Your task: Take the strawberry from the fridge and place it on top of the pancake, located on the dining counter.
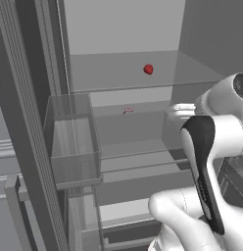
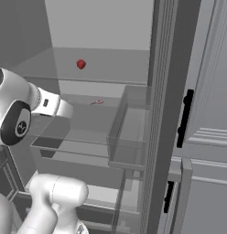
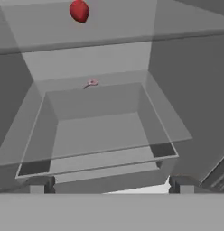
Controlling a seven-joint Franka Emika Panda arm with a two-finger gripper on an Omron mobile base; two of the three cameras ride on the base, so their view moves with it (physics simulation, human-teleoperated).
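Hand view: the fridge [image 3: 186, 90] stands open, the strawberry [image 3: 79, 11] untouched on a glass shelf; pincer [image 3: 109, 185] open, empty; grasp and delivery remain.

A small pale pink item [image 1: 128, 111] lies on a glass shelf, beside panelled grey cabinets [image 2: 211, 114] with black handles [image 2: 185, 118].

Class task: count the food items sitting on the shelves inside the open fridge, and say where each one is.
2. The strawberry sits on the upper glass shelf; a small pale pink item lies on the shelf below. Others may be hidden lower down.
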